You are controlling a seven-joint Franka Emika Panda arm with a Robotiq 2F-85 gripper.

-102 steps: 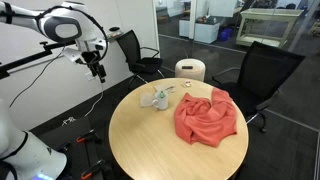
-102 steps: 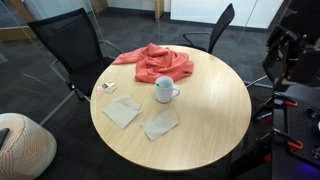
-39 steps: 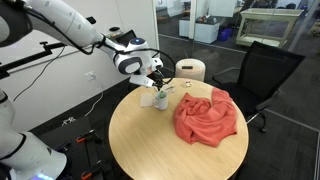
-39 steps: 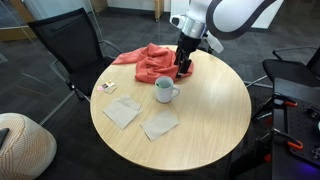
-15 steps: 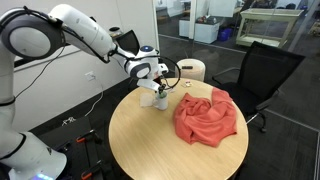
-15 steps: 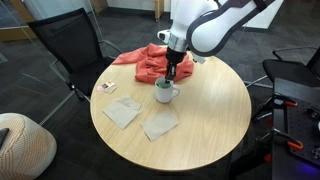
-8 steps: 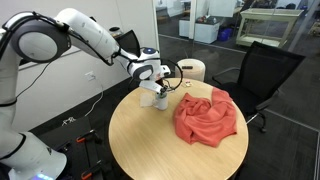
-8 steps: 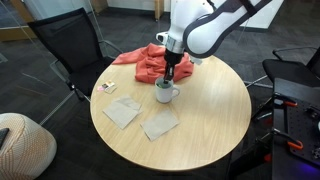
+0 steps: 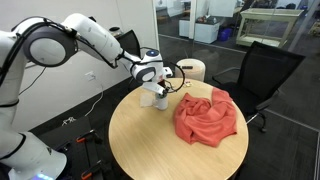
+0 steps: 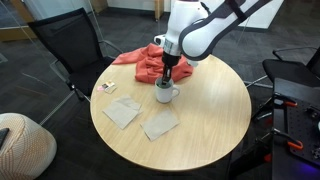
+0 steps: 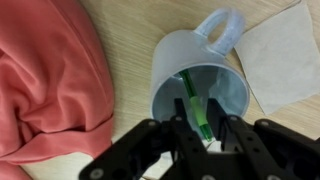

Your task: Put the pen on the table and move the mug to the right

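A crumpled red cloth [image 9: 207,118] is seen in both exterior views. One pale square napkin [image 10: 122,112] is laid just beside another [image 10: 160,124], with a small card [image 10: 106,88] near them. Black office chairs [image 10: 68,45] are set around.

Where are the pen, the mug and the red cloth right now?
pen [image 11: 197,106]: wrist view, middle of its green shaft.
mug [image 11: 182,54]: wrist view, outer wall near the handle.
red cloth [image 9: 207,117]: exterior view, middle of the crumpled heap.
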